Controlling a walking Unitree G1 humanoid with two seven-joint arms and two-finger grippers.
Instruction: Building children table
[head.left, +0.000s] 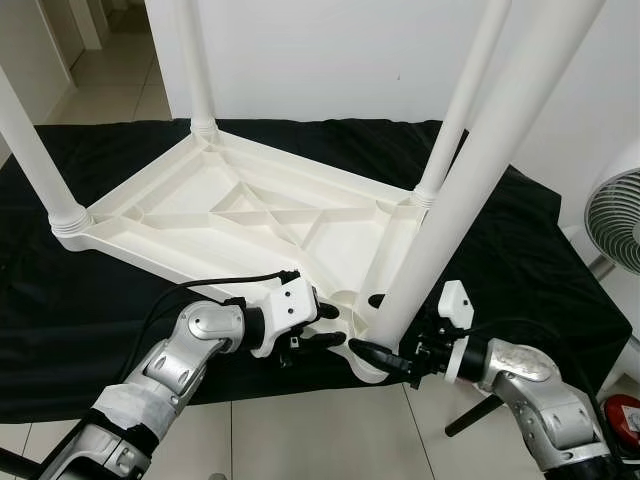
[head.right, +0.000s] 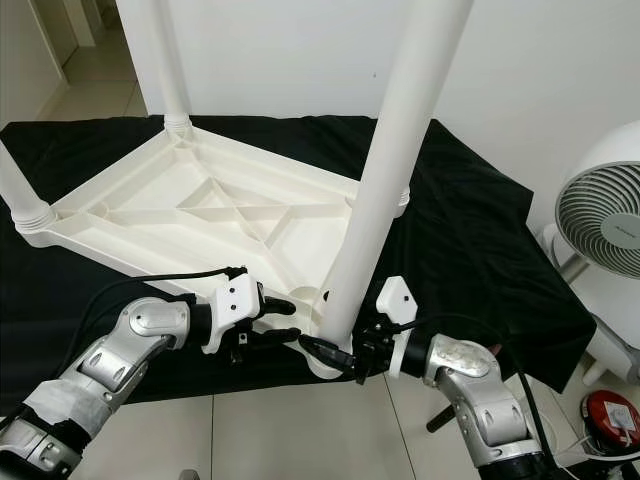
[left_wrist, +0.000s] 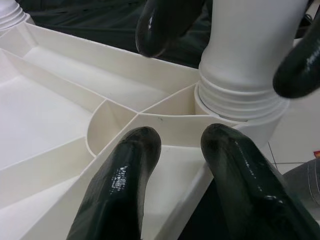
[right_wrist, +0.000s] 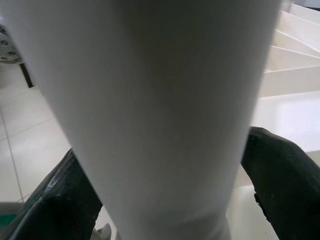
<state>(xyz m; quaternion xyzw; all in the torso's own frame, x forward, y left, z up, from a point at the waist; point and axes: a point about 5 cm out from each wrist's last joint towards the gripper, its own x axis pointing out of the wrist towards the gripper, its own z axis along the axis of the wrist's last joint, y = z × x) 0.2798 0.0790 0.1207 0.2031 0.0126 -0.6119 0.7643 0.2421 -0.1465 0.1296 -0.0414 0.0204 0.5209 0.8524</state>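
A white plastic children's table (head.left: 200, 215) lies upside down on a black cloth, its legs pointing up. My right gripper (head.left: 385, 352) is shut on the near right leg (head.left: 470, 180), low down by its threaded base at the table's near corner; in the right wrist view one black finger (right_wrist: 285, 185) presses each side of the leg. My left gripper (head.left: 328, 326) is open at that same corner. Its fingers (left_wrist: 125, 195) straddle the table's outer rim wall (left_wrist: 165, 122) right beside the leg's socket (left_wrist: 240, 107).
Three other legs (head.left: 30, 140) stand in their corners. The black cloth (head.left: 90, 310) covers a low platform ending just before my arms; tiled floor lies below. A white fan (head.left: 615, 220) stands at the right, a red object (head.left: 625, 420) on the floor beneath it. A white wall rises behind.
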